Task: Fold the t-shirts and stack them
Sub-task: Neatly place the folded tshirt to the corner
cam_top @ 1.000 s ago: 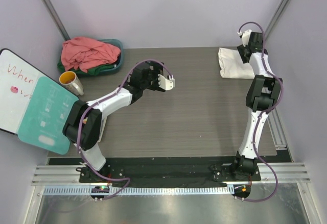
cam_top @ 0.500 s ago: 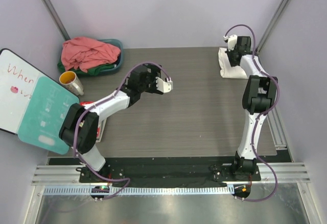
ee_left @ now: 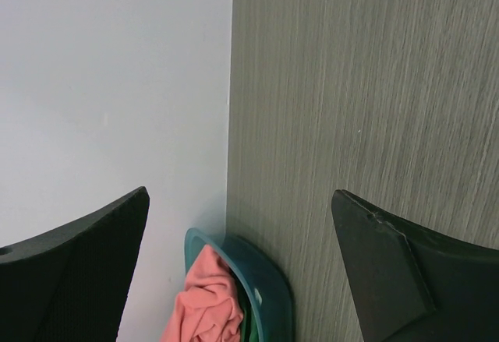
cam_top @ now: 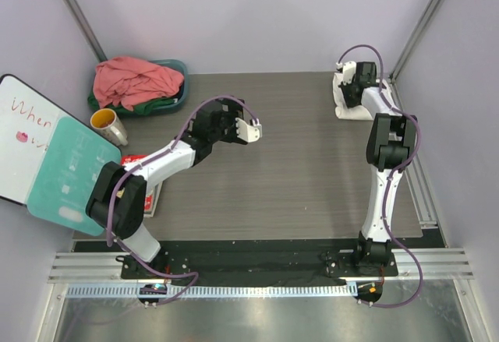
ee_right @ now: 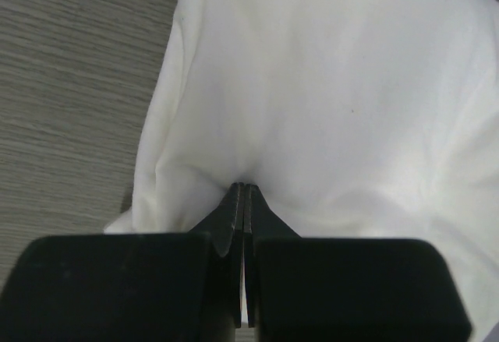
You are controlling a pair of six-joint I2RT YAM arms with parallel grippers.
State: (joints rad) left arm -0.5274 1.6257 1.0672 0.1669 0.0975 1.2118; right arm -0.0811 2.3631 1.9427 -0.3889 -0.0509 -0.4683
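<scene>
Taking the overhead view as a clock face with twelve at the far edge of the tabletop (cam_top: 296,171), the white t-shirt (cam_top: 345,102) lies at about one o'clock, in the far right corner, as a compact folded bundle. The right arm (cam_top: 386,135) stretches straight out to it, its wrist directly over the bundle's far part. In the right wrist view the right jaws are pressed fully together, and their tips sit in a pucker of the white t-shirt (ee_right: 327,85), with creases running out from that spot toward eight and four o'clock. A thin pinch of the cloth appears to be caught between them. The grey wood grain shows at nine o'clock of the shirt in that view.

The left arm (cam_top: 168,159) reaches toward the middle of the tabletop, and the left jaws are spread wide with nothing between them, hanging above bare wood.

At about ten o'clock, in the far left corner, the teal basin (cam_top: 181,69) holds the salmon-pink t-shirt (cam_top: 132,79) in a loose heap. The dark green t-shirt (cam_top: 160,107) shows beneath it along the basin's near side. The left wrist view catches the basin's rim (ee_left: 269,268) against the wall, with pink cloth (ee_left: 207,303) inside.

A cup (cam_top: 109,126) stands at six o'clock of the basin, just beside a whiteboard (cam_top: 23,139).
</scene>
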